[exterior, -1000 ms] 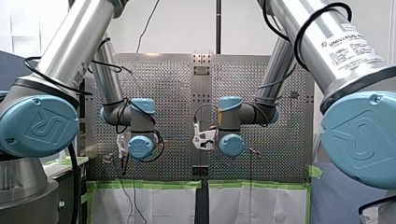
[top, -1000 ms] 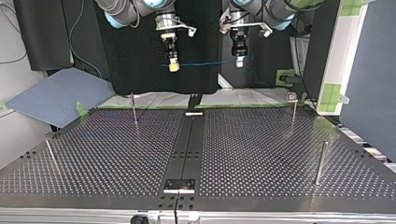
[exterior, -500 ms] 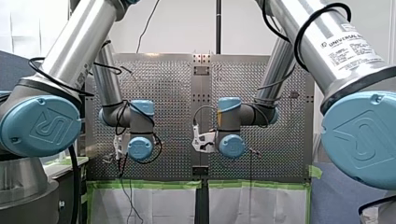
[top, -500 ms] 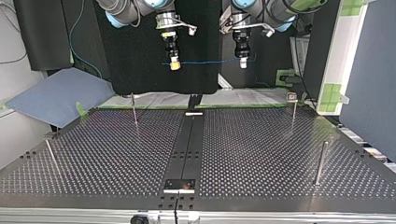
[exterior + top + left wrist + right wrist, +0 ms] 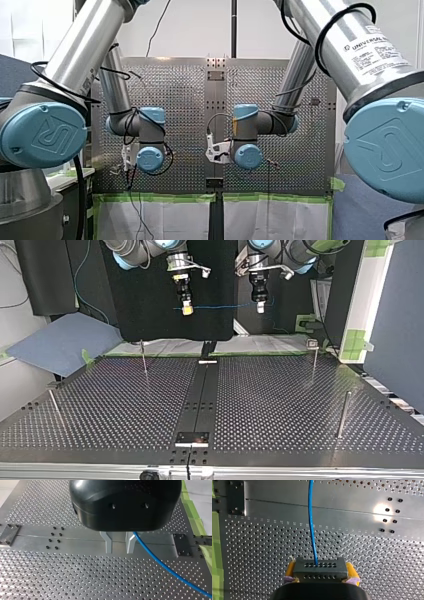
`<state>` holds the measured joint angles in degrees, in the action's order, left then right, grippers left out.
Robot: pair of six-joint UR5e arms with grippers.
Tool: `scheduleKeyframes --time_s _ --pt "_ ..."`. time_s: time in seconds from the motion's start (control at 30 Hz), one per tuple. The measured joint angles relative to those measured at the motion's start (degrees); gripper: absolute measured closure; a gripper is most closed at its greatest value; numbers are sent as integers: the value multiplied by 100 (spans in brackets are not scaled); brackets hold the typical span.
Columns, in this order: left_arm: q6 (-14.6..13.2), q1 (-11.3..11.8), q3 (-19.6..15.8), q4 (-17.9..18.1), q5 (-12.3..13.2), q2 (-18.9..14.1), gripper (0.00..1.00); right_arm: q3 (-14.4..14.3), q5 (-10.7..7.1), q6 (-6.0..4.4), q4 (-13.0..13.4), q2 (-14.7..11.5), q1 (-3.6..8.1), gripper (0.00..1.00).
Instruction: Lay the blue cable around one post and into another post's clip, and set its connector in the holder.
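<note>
- Yellow pads (image 5: 350, 571) of the right gripper (image 5: 320, 573) are clenched on the connector (image 5: 319, 566), a dark block with rows of small holes, held square between them.
- Risk here: the span looks tight, so a pull by either arm could twist the connector or drag it out of the pads.
- Blue cable (image 5: 311, 525) leaves the connector's face and runs straight ahead of that gripper, above the table (image 5: 362, 547).
- In the top view it spans almost level across to the left gripper (image 5: 259, 307); both hang high over the table's far edge.
- Whether the left gripper grasps the cable cannot be told; in its wrist view the cable passes just beside it and slants away.
- Posts (image 5: 143, 357) stand bare, well apart from the cable; one carries a small block on top, likely the clip (image 5: 312, 343).
- Which thing is the holder is unclear; the plate at the top view's near edge just joins the table.
- Risk further out: coming down, the cable could land on the wrong side of a thin post or ride over its tip.
</note>
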<state>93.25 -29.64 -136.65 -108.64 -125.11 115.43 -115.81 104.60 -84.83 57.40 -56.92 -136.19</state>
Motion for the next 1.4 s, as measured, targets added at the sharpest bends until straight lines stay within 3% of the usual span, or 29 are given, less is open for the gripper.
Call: scheduleKeyframes --time_s 0.53,0.57,0.63,0.73,0.87,1.17,1.27,1.4 --pt "0 0 0 0 0 0 70 0 0 0 0 0 0 100" --pt "1 -1 1 -1 -1 0 83 0 0 0 0 0 0 100" --pt "32 -10 17 -31 -25 -31 83 12 -13 -13 -14 -12 -13 100" --pt "138 -20 97 -140 -58 -138 83 105 -82 -105 -105 -104 -82 100" --pt "329 -1 237 -350 -6 -349 83 303 -159 -304 -304 -303 -126 100" --pt "568 102 300 -891 5 -891 83 448 -243 -765 -788 -788 -54 100" --pt "637 156 337 -1064 -16 -1063 83 498 -245 -819 -962 -962 -33 100" --pt "669 245 487 -1311 -25 -1312 83 639 -246 -814 -1169 -1167 -19 100"
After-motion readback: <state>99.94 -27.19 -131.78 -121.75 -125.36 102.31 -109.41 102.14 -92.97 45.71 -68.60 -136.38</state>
